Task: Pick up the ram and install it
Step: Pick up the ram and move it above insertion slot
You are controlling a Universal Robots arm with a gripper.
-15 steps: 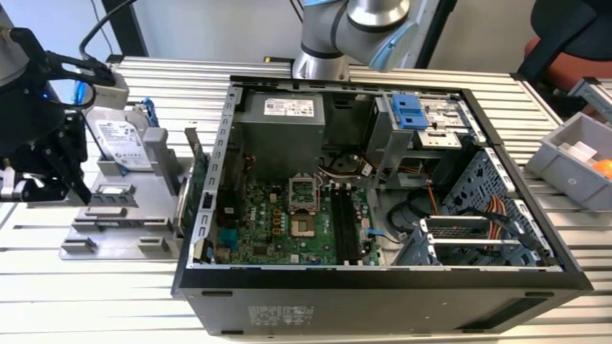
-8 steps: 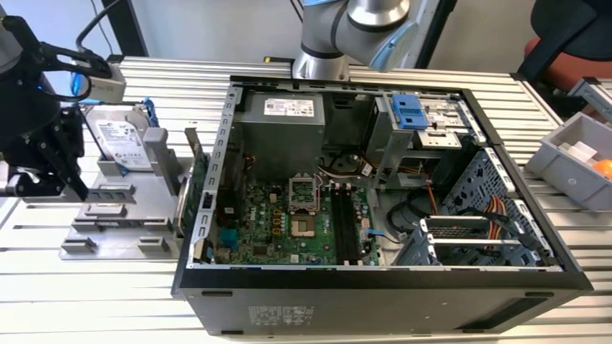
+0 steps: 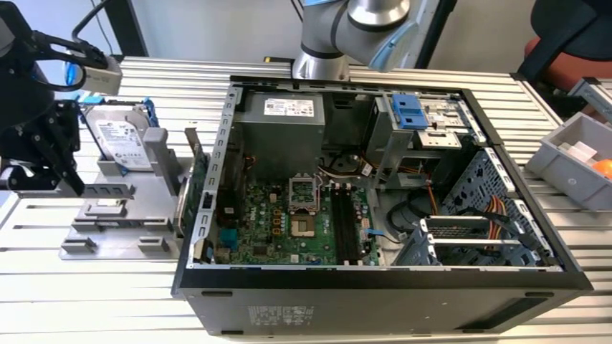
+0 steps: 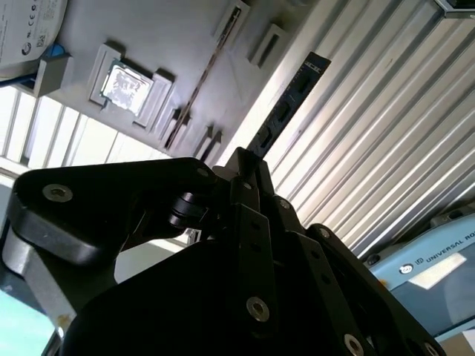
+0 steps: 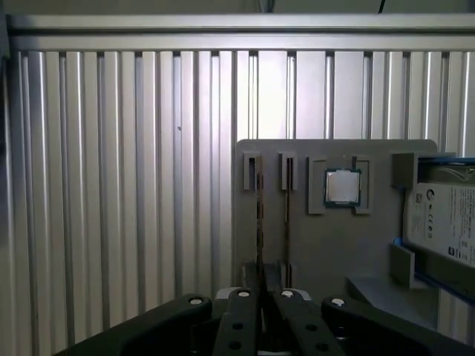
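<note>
I am looking at a ribbed metal table (image 3: 96, 301) that is carrying three things. An open black computer case (image 3: 383, 304) is lying on its side. A grey holder plate (image 3: 120, 244) is resting just beside the case, on the exterior view's left. A grey bin (image 3: 564, 158) is sitting on the case's other side.

My pincer (image 4: 245, 165) is matt black with small shiny metal screws. The ram stick (image 4: 291, 95) in it looks dark and a little glossy. The table (image 5: 111, 185) is ribbed bright metal; the holder (image 5: 319, 245) is matt grey plastic.
</note>
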